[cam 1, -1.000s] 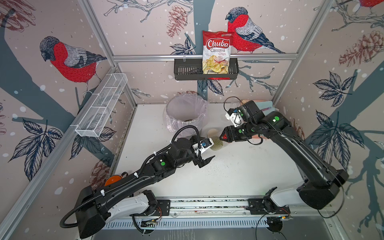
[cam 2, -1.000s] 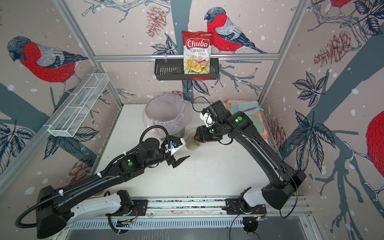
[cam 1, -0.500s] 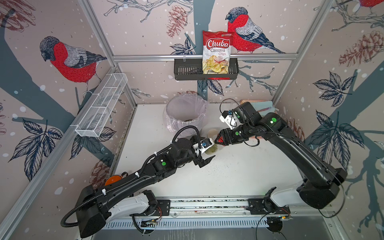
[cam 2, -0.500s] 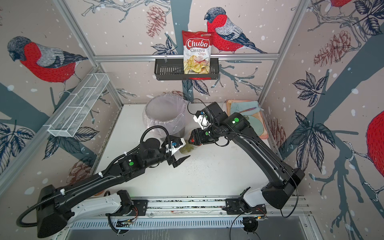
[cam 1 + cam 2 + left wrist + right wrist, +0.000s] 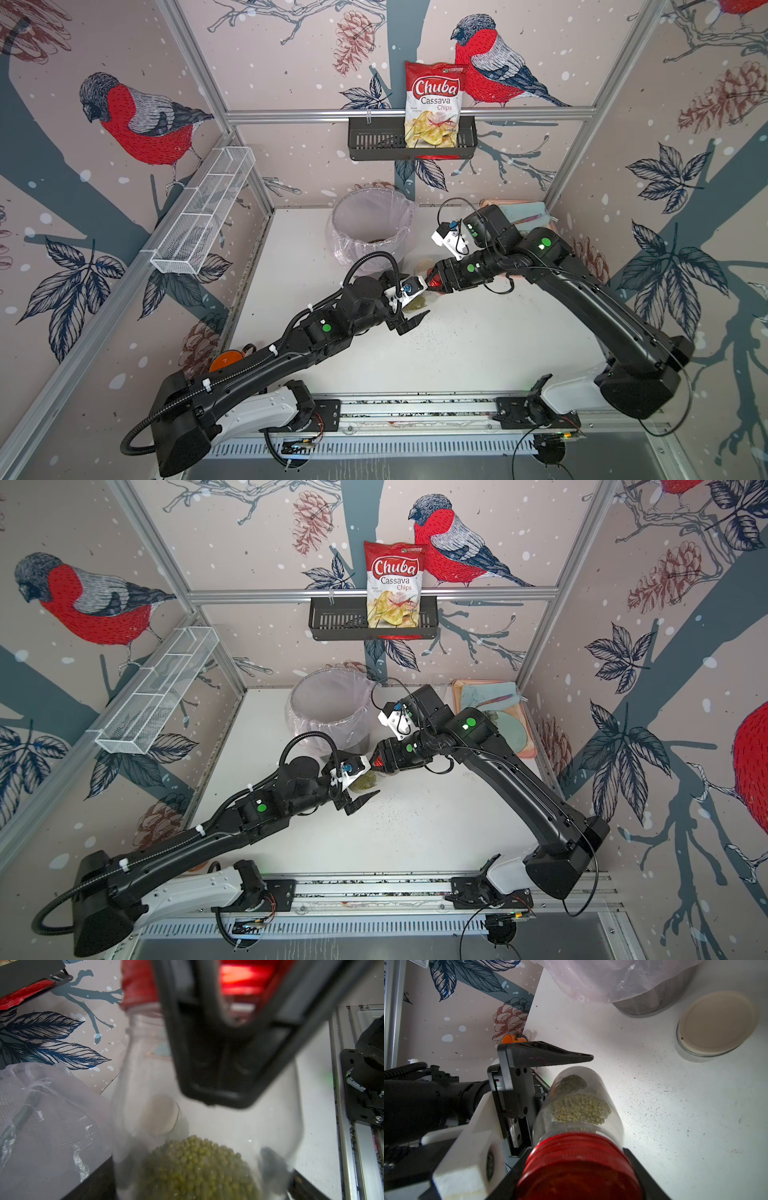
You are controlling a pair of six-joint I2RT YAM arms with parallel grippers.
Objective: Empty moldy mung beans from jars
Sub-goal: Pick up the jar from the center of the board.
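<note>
A clear jar [image 5: 579,1088] with a shiny red lid [image 5: 577,1167] lies tilted above the table, with mung beans [image 5: 579,1109] heaped inside. My right gripper [image 5: 577,1178] is shut on the red lid [image 5: 434,282]. My left gripper [image 5: 417,301] stands open with the jar's body [image 5: 365,781] between its jaws; one finger [image 5: 546,1056] stays apart from the glass. In the left wrist view the mung beans [image 5: 197,1167] fill the near end of the jar. A second jar with a beige lid [image 5: 716,1024] stands upright on the table beside the bin [image 5: 424,264].
A grey mesh bin with a clear liner [image 5: 374,224] stands at the back, close behind both grippers. A pink tray with cloths [image 5: 490,688] sits at the back right. An orange object [image 5: 226,359] lies by the left wall. Dark specks dot the tabletop [image 5: 478,353].
My right gripper has carried the red-lidded jar leftward and slightly up, into the left gripper's open jaws. The left arm has hardly moved.
</note>
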